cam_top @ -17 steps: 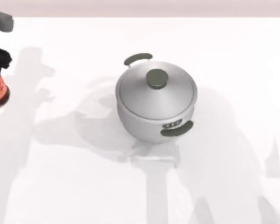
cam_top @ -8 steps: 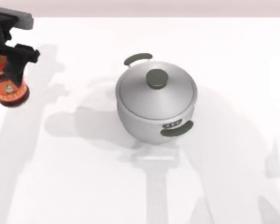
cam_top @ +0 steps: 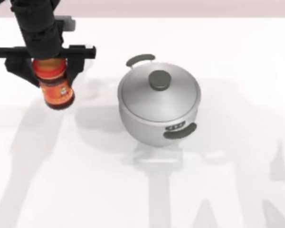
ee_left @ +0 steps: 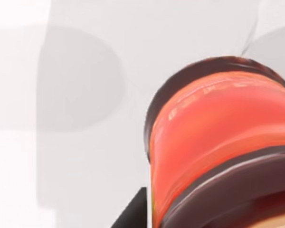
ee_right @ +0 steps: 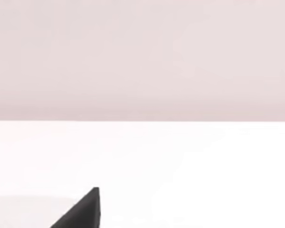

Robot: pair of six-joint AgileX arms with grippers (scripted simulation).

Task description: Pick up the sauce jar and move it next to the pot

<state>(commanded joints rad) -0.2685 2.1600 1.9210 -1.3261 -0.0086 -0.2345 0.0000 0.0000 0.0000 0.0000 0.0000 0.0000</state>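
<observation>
The sauce jar [cam_top: 57, 90], with its red-orange label and dark contents, hangs above the table at the far left. My left gripper [cam_top: 50, 66] is shut on its upper part. The silver pot [cam_top: 159, 102], with domed lid, dark knob and two dark handles, stands at the table's middle, well apart to the jar's right. In the left wrist view the jar [ee_left: 218, 137] fills the lower right of the picture beside one dark fingertip [ee_left: 133, 213]. My right arm is out of the top view; its wrist view shows one dark fingertip [ee_right: 88, 209] set wide, with nothing held.
A pale wall runs along the far edge of the white table [cam_top: 228, 190]. Grey arm shadows fall across the surface around the pot. Bare table lies between the jar and the pot.
My left gripper has carried the sauce jar from the top view's left edge rightward toward the pot, and the jar hangs at about the same height. The pot has not moved.
</observation>
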